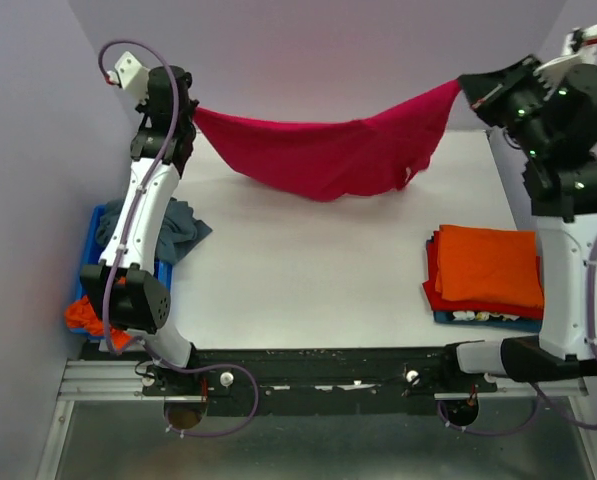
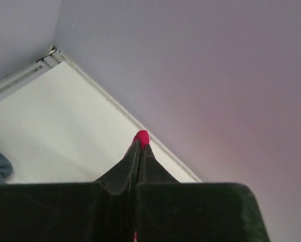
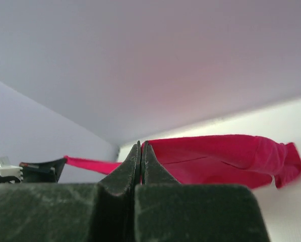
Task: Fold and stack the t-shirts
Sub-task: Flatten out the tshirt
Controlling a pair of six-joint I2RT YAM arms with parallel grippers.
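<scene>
Near the right arm's base, a folded orange t-shirt (image 1: pixel 488 262) tops a red t-shirt (image 1: pixel 430 292); farther back, the left gripper (image 1: pixel 190 112) and right gripper (image 1: pixel 466 86) each pinch one end of a crimson-pink t-shirt (image 1: pixel 323 152), which sags above the white table (image 1: pixel 308 270).

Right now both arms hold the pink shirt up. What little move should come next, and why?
Probably lower the shirt and pull it toward the middle of the table so it lies flat. The left fingers and right fingers are shut on its ends, and it sags between them by the far wall, unfolded.
</scene>
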